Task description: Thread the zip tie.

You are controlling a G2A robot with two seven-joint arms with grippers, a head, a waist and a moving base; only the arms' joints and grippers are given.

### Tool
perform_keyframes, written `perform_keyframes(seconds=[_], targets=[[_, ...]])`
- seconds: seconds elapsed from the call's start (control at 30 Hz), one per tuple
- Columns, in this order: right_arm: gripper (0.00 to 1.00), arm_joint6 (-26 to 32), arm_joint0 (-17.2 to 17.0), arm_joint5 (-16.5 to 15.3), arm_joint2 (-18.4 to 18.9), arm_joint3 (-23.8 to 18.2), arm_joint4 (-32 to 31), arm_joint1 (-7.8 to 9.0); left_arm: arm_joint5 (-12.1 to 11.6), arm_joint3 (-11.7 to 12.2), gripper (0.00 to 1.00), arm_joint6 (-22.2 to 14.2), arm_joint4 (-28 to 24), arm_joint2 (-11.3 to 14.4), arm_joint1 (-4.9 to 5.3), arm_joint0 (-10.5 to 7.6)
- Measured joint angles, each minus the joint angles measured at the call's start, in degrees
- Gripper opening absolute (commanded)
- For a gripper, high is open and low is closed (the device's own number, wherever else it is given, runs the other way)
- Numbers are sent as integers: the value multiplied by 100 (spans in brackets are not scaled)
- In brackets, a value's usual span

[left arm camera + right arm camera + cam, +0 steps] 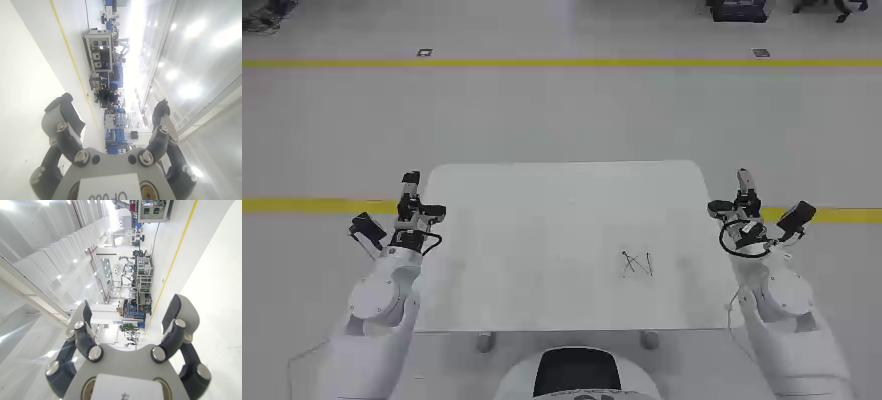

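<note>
Left pincer (113, 100) and right pincer (131, 301) both spread wide, holding nothing, just off the desk (542, 220) side edges. Toward the desk's near right lies the zip tie (637, 264): thin dark crossed strands, count unclear, closer to right pincer, touching neither.

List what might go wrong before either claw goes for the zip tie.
1. The zip tie is thin and lies flat on the white table; a claw may scrape the surface or miss it.
2. Its strands look crossed, so one pinch might lift more than intended.
3. It lies nearer the right claw; the left claw, at the table's opposite side, faces a longer reach.
</note>
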Motion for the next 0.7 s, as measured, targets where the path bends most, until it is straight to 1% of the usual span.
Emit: perform_keyframes(seconds=[0.03, 0.07, 0.1, 0.13, 0.17, 0.2, 0.23, 0.27, 0.3, 0.33, 0.37, 0.4, 0.47, 0.5, 0.57, 0.63, 0.7], targets=[[100, 0, 0, 0, 0, 0, 0, 0, 0, 0, 100, 0, 0, 0, 0, 0], [78, 0, 0, 0, 0, 0, 0, 0, 0, 0, 78, 0, 0, 0, 0, 0], [78, 0, 0, 0, 0, 0, 0, 0, 0, 0, 78, 0, 0, 0, 0, 0], [100, 0, 0, 0, 0, 0, 0, 0, 0, 0, 100, 0, 0, 0, 0, 0], [78, 0, 0, 0, 0, 0, 0, 0, 0, 0, 100, 0, 0, 0, 0, 0], [100, 0, 0, 0, 0, 0, 0, 0, 0, 0, 100, 0, 0, 0, 0, 0], [78, 0, 0, 0, 0, 0, 0, 0, 0, 0, 100, 0, 0, 0, 0, 0], [100, 0, 0, 0, 0, 0, 0, 0, 0, 0, 78, 0, 0, 0, 0, 0], [100, 0, 0, 0, 0, 0, 0, 0, 0, 0, 78, 0, 0, 0, 0, 0], [78, 0, 0, 0, 0, 0, 0, 0, 0, 0, 78, 0, 0, 0, 0, 0], [78, 0, 0, 0, 0, 0, 0, 0, 0, 0, 78, 0, 0, 0, 0, 0], [100, 0, 0, 0, 0, 0, 0, 0, 0, 0, 100, 0, 0, 0, 0, 0], [100, 0, 2, -2, 1, -3, -2, 1, 0, 0, 100, 0, 0, 0, 0, 0], [100, 9, 22, -53, -11, -47, -64, 10, 0, 0, 100, 0, 0, 0, 0, 0], [100, 31, 38, -181, -97, -125, -455, 21, 0, 0, 100, 0, 0, 0, 0, 0], [100, 149, 73, -174, -225, -164, -1291, 37, 0, 0, 100, 0, 0, 0, 0, 0], [100, 486, 179, -102, -329, -106, -2005, 67, 0, 0, 100, 0, 0, 0, 0, 0]])
